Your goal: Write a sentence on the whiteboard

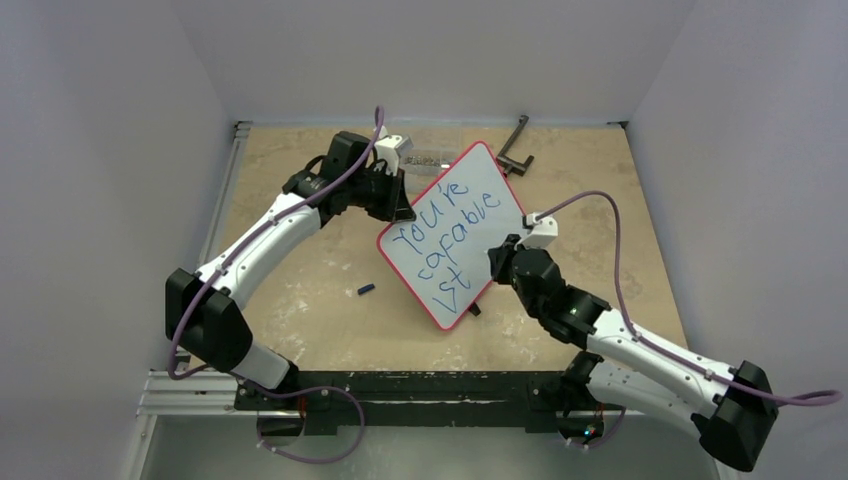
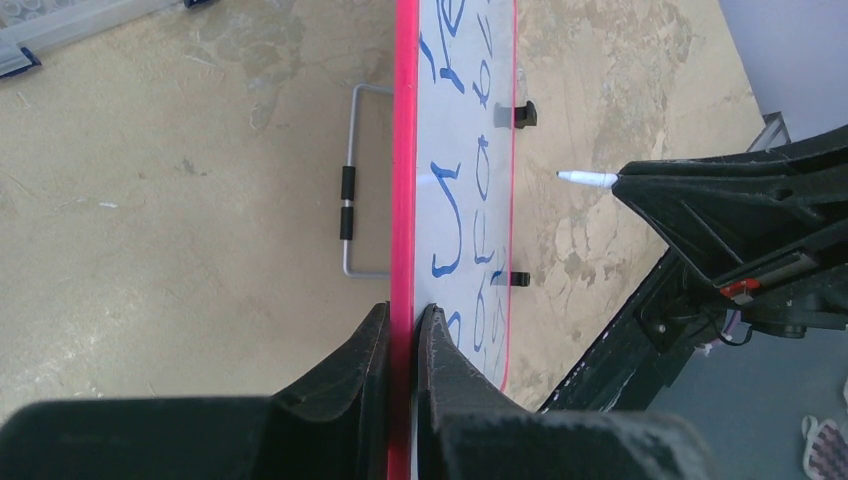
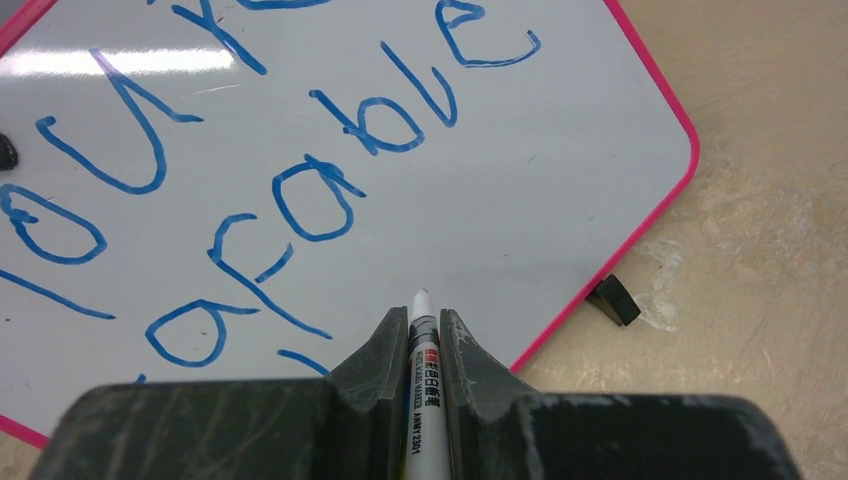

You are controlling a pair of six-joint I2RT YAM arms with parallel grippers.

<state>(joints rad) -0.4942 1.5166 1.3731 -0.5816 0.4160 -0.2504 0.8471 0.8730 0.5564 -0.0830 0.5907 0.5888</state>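
Observation:
The whiteboard [image 1: 482, 165], red-framed, stands tilted in the middle of the table. The sentence [image 1: 445, 235] in blue reads "You're capable 1st" in slanted lines, also seen as the sentence [image 3: 330, 190] close up. My left gripper [image 1: 405, 205] is shut on the board's upper left edge; its fingers [image 2: 380, 345] pinch the red frame [image 2: 404, 200]. My right gripper [image 3: 420, 312] is shut on a white marker [image 3: 424, 370]. The marker tip [image 2: 585, 178] points at bare white board below "capable" and stands a little off the surface.
A small blue cap [image 1: 366, 290] lies on the table left of the board. A black clamp-like part [image 1: 515, 150] and a clear plastic piece [image 1: 432, 160] lie at the back. A wire stand [image 2: 350, 220] is behind the board, a black foot [image 3: 612, 300] at its edge. Walls enclose three sides.

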